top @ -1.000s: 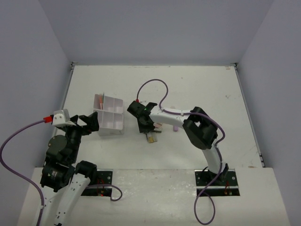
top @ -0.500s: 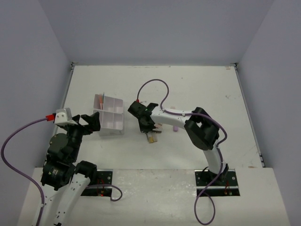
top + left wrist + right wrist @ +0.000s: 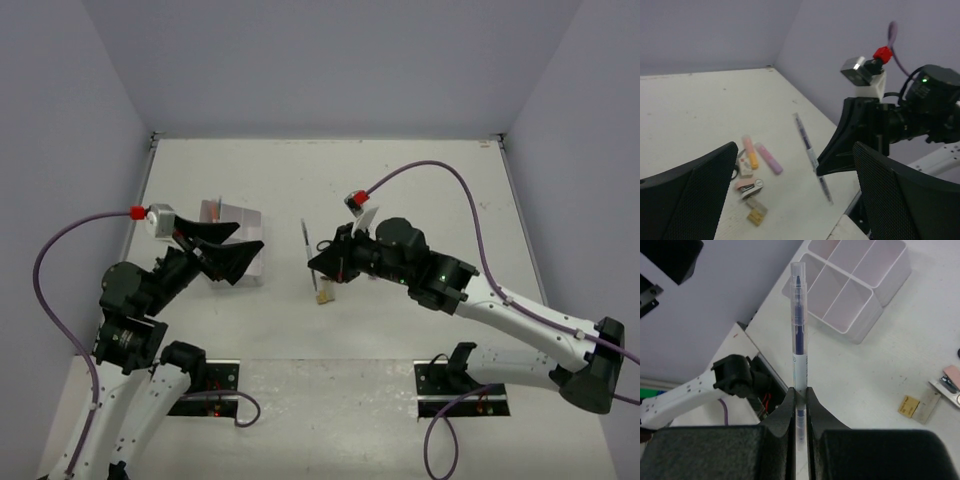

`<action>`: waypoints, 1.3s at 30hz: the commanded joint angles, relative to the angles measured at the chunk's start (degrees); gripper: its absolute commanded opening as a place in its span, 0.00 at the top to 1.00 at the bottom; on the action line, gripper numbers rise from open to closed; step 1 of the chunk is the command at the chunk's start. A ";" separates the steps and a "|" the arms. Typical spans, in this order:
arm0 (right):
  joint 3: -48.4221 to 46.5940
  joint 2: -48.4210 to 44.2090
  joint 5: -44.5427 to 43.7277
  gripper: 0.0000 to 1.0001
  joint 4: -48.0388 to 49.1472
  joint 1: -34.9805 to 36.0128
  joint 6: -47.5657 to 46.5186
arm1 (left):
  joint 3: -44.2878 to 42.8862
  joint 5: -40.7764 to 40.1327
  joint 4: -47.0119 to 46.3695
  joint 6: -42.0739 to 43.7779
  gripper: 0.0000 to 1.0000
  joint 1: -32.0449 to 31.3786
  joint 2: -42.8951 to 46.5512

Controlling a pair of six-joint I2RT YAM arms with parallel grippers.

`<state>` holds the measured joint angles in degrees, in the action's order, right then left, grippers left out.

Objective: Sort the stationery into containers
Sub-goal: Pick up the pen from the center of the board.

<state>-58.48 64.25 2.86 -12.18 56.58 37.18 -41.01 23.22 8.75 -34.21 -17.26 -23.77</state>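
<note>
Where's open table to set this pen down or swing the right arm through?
Free: the far half of the table, between the back wall and the organiser box. Crowded: the stationery pile near the right pincer holding the pen, and the left pincer by the box.

The left arm (image 3: 128,330) stands folded up over its base at 7 o'clock. Its hand (image 3: 246,240) is raised and points toward 3 o'clock, the two fingers spread wide with nothing between them. The right arm (image 3: 510,305) swings its elbow far out to 4 o'clock, then stretches its forearm long toward 10 o'clock. Its hand (image 3: 322,263) is pinched tight on a pen (image 3: 305,238), which sticks out past the fingertips toward 11 o'clock.
</note>
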 commanded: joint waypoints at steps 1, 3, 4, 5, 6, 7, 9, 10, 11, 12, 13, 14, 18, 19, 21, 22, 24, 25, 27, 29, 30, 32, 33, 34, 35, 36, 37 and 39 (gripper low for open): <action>5.73 -5.56 10.54 1.00 9.08 0.27 -1.89 | -0.33 13.63 -14.38 -8.36 0.00 0.21 -0.54; 8.26 -9.39 14.18 1.00 11.87 0.28 -2.03 | 1.42 15.67 -21.50 -12.56 0.00 0.21 -0.23; 9.08 -10.76 15.46 1.00 13.87 0.29 -2.04 | 2.25 16.39 -23.55 -14.26 0.00 0.20 -0.34; 10.38 -12.76 17.46 1.00 15.82 0.29 -2.21 | 3.61 17.40 -25.61 -16.38 0.00 0.14 -0.81; 11.23 -14.15 18.46 1.00 16.91 0.29 -2.26 | 4.36 17.88 -26.90 -17.49 0.00 0.15 -1.31; 11.76 -15.10 18.74 1.00 17.40 0.29 -2.21 | 4.68 17.99 -27.65 -17.87 0.00 0.20 -1.83; 12.51 -16.41 19.02 1.00 17.83 0.29 -2.30 | 5.10 18.05 -28.97 -18.44 0.00 0.12 -3.03; 12.85 -16.92 19.41 1.00 18.24 0.27 -2.34 | 5.71 18.26 -30.50 -19.44 0.00 0.12 -3.82; 13.09 -17.10 19.79 1.00 18.79 0.24 -2.24 | 6.91 18.81 -32.91 -21.50 0.00 0.12 -4.41; 13.34 -17.27 20.17 1.00 19.34 0.21 -2.14 | 8.11 19.36 -35.32 -23.56 0.00 0.12 -5.00; 13.32 -17.02 20.98 1.00 19.79 0.23 -2.12 | 9.04 19.78 -37.64 -25.12 0.00 -0.03 -5.68; 13.23 -16.65 21.91 1.00 20.21 0.28 -2.11 | 9.89 20.16 -39.95 -26.54 0.00 -0.21 -6.38; 12.08 -14.69 23.16 1.00 20.88 0.37 -2.55 | 11.12 19.84 -48.00 -29.24 0.00 -5.25 -12.06; 11.55 -14.45 23.24 1.00 20.65 0.30 -2.63 | 10.45 18.86 -48.33 -28.26 0.00 -8.97 -13.00; 11.23 -13.93 23.89 1.00 20.62 0.30 -2.80 | 9.05 17.25 -47.84 -25.94 0.00 -13.67 -15.24; 10.98 -13.81 24.17 1.00 20.25 0.43 -2.96 | 7.76 16.02 -46.82 -24.78 0.01 -15.50 -16.97; 10.86 -13.95 23.73 1.00 19.33 0.53 -3.29 | 6.01 13.97 -42.99 -20.93 0.02 -18.21 -17.47; 10.92 -14.19 23.27 1.00 18.80 0.47 -3.41 | 5.89 13.32 -42.45 -20.62 0.02 -18.46 -17.24; 10.86 -14.30 22.55 1.00 17.96 0.47 -3.62 | 5.77 13.47 -43.45 -20.49 0.02 -18.63 -17.12; 10.85 -14.03 22.58 1.00 17.72 0.55 -3.78 | 5.67 13.77 -43.99 -20.71 0.02 -18.97 -17.57; 10.78 -13.70 22.86 1.00 17.66 0.56 -3.79 | 5.61 13.66 -44.02 -20.62 0.03 -19.17 -17.89; 9.90 -12.29 23.01 1.00 16.66 1.00 -3.99 | 5.60 13.45 -44.51 -20.48 0.08 -19.60 -19.02; 9.27 -11.44 22.46 1.00 15.86 1.17 -4.22 | 5.68 13.62 -45.21 -20.65 0.14 -19.83 -19.73; 9.09 -11.41 22.41 1.00 15.43 1.34 -4.23 | 5.67 13.88 -45.25 -20.99 0.18 -19.93 -19.75; 9.15 -10.89 21.10 1.00 15.19 1.46 -4.40 | 5.45 14.34 -45.99 -21.22 0.21 -20.28 -20.26; 9.21 -10.64 20.07 1.00 15.08 1.51 -4.52 | 5.26 14.68 -46.36 -21.34 0.26 -20.56 -20.63; 9.29 -10.66 19.47 1.00 15.08 1.49 -4.60 | 5.13 14.93 -46.33 -21.37 0.34 -20.74 -20.88; 9.16 -10.82 18.98 1.00 14.72 1.52 -4.85 | 4.95 15.49 -46.05 -21.51 0.52 -20.97 -21.17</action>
<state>-46.92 53.33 24.37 3.39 57.76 33.85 -33.39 37.74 -34.45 -56.16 -37.48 -44.42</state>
